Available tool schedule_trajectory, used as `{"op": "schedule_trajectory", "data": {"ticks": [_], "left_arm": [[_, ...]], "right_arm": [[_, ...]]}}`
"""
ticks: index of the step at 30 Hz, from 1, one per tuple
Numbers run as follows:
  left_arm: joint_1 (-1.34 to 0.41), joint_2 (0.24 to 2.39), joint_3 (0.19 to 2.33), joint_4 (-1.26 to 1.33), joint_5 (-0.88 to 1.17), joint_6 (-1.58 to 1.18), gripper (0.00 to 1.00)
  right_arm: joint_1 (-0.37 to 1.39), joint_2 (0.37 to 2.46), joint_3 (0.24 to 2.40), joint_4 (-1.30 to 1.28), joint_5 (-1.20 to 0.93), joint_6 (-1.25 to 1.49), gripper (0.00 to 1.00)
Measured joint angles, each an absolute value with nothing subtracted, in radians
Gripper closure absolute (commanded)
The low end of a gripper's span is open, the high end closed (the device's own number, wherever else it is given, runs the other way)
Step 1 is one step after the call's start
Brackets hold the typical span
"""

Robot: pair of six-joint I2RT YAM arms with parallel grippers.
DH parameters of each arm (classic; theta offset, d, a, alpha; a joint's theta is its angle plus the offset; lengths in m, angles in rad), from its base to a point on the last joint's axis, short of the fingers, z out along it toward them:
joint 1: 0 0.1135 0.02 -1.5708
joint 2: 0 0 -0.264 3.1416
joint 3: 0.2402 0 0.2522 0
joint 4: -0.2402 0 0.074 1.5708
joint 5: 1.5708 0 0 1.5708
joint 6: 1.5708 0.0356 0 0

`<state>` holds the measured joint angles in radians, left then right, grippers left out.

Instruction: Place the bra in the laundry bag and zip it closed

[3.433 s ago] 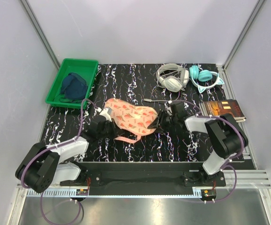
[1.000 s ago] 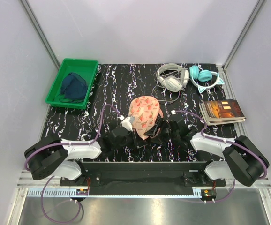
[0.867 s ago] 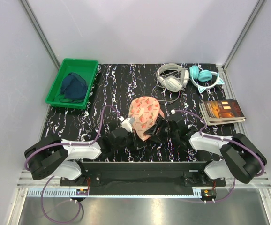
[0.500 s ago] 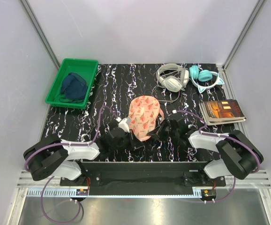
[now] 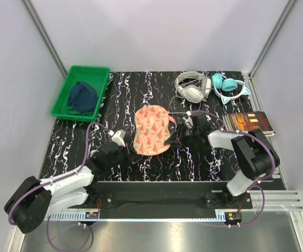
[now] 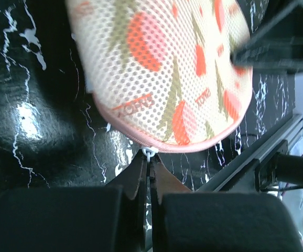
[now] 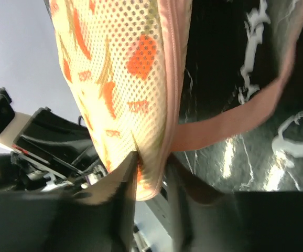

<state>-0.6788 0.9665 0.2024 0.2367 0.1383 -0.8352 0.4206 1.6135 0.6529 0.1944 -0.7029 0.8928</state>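
Two end effectors on one job, seen from above: laundry bag (image 5: 151, 132) with its near edge held up off the worktop (image 5: 141, 94), roughly central, with left end effector (image 5: 128, 146) at its near-left edge and right end effector (image 5: 173, 137) at its right edge. No sign of the bra anywhere; probably inside, but impossible to tell through the fabric. Far left, green tray (image 5: 91, 73) with dark blue garment (image 5: 82, 97). Far right, white headphones (image 5: 192, 86), teal headphones (image 5: 229, 88) and a book (image 5: 248, 123), all well apart from the bag.

From the left wrist: clenched on the small white zip pull (image 6: 149, 153) at the pink edging, fingertips (image 6: 136, 178) pressed together. Seam apparently closed along the visible stretch; remainder round the curve out of sight.

From the right wrist: grasping the bag's printed mesh edge between both fingers (image 7: 122, 181), strap loop (image 7: 230, 126) trailing onto the worktop.

For a clean finish: anchor the bag firmly on the right, draw the pull along the curve of the edging rather than straight, stay low, avoid lifting the bag, and watch for mesh or strap catching in the teeth.
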Motion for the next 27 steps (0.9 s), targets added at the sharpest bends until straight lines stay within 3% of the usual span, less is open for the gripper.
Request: {"op": "schedule_trajectory", "data": {"ticks": [3,5,8,13,16,19,23,24,25,27], "left_arm": [[-0.698,1.013,0.202,0.258,0.153,-0.849,1.0],[-0.727,1.055,0.206,0.281,0.154,-0.866,1.0],[-0.772,1.124,0.237,0.307,0.153,-0.885,1.0],[-0.848,1.259,0.343,0.378,0.152,-0.907,1.0],[-0.89,1.326,0.393,0.423,0.152,-0.92,1.0],[-0.923,1.358,0.407,0.451,0.152,-0.933,1.0],[-0.941,1.368,0.408,0.458,0.15,-0.94,1.0],[-0.942,1.368,0.408,0.457,0.149,-0.941,1.0],[-0.942,1.368,0.408,0.457,0.147,-0.939,1.0],[-0.935,1.368,0.408,0.449,0.145,-0.935,1.0]], "right_arm": [[0.418,1.644,0.709,0.154,-0.694,0.883,0.15],[0.419,1.622,0.688,0.154,-0.668,0.91,0.07],[0.433,1.522,0.587,0.155,-0.611,0.979,0.0],[0.514,1.341,0.441,0.154,-0.535,1.081,0.02],[0.544,1.313,0.4,0.209,-0.507,1.138,0.11],[0.545,1.319,0.374,0.268,-0.477,1.176,0.56],[0.548,1.357,0.371,0.333,-0.447,1.226,0.73],[0.548,1.365,0.371,0.343,-0.44,1.236,0.94],[0.548,1.372,0.371,0.353,-0.434,1.241,1.0],[0.549,1.38,0.371,0.373,-0.429,1.255,1.0]]}}
